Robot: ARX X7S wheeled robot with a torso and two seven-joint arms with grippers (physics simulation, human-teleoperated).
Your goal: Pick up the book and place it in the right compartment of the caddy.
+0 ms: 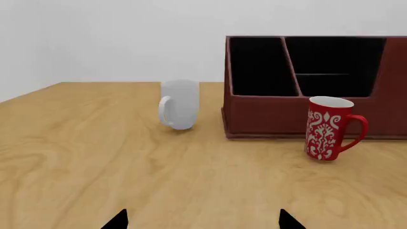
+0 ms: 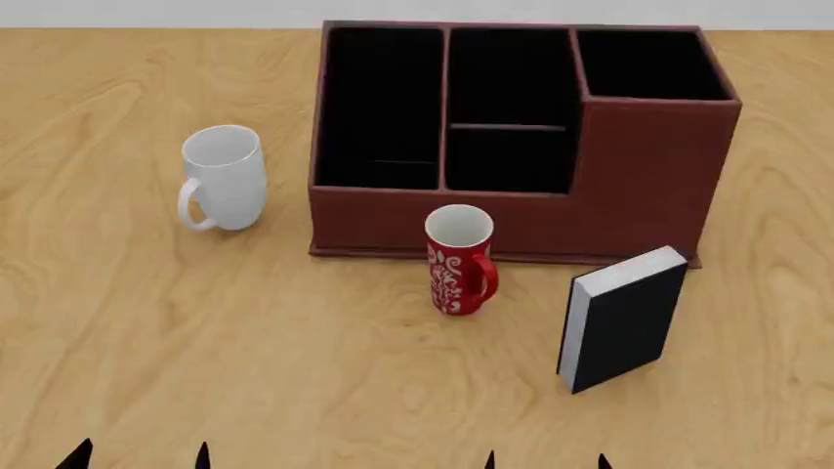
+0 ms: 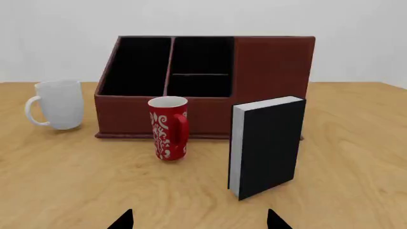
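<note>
**Book upright on the table, in front of the caddy's right end**

The book (image 2: pixel 623 319) stands upright on the wooden table (image 2: pixel 131 322), its glossy black cover facing the robot and turned a little to the right, its white page edges on the left side and on top. It is near the robot and to the right, just in front of the caddy (image 2: pixel 521 230) and apart from it. In the right wrist view the book (image 3: pixel 270 145) covers part of the caddy's tall front wall.

The caddy is a dark red-brown box with black lining and pale stitching. The right compartment (image 2: pixel 649 64) is the squarish bin at its far right, behind the tall front wall; nothing shows inside it. Left of it lie a slot split by a crossbar and a long narrow slot.

A red mug with a white pattern (image 2: pixel 460 260) stands just in front of the caddy's low front wall, left of the book, handle to the right. A white mug (image 2: pixel 225 178) stands well left of the caddy, handle to the left.

The left gripper (image 2: pixel 141 456) and the right gripper (image 2: pixel 546 460) show only as dark fingertips at the near edge of the head view. Both are spread apart and hold nothing; neither touches the book.
</note>
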